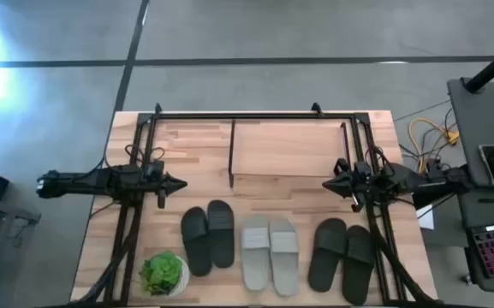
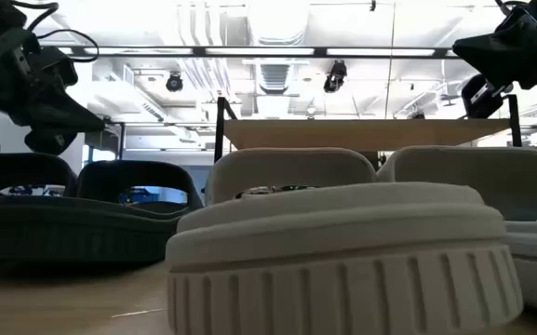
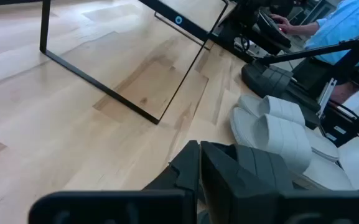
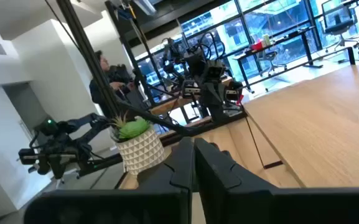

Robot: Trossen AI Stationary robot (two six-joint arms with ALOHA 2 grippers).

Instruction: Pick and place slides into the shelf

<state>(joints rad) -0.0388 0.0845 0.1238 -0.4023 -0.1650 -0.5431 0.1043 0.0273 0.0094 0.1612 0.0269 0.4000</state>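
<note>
Three pairs of slides lie side by side along the near edge of the wooden worktop [image 1: 187, 162]: a black pair [image 1: 208, 237] toward the left, a light grey pair [image 1: 270, 252] in the middle and another black pair [image 1: 341, 257] toward the right, all resting flat on their soles. Behind them, toward the far edge, stands the shelf [image 1: 289, 150], a thin black frame with a light wooden top board, with nothing on it. The left gripper [image 1: 176, 183] hangs over the left side of the worktop, beside the shelf's left end, its jaws brought together and holding nothing. The right gripper [image 1: 330, 183] mirrors it just off the shelf's right front corner, jaws likewise closed and empty. A green potted plant [image 1: 163, 272] sits at the near left corner, just beside the left black pair.
</note>
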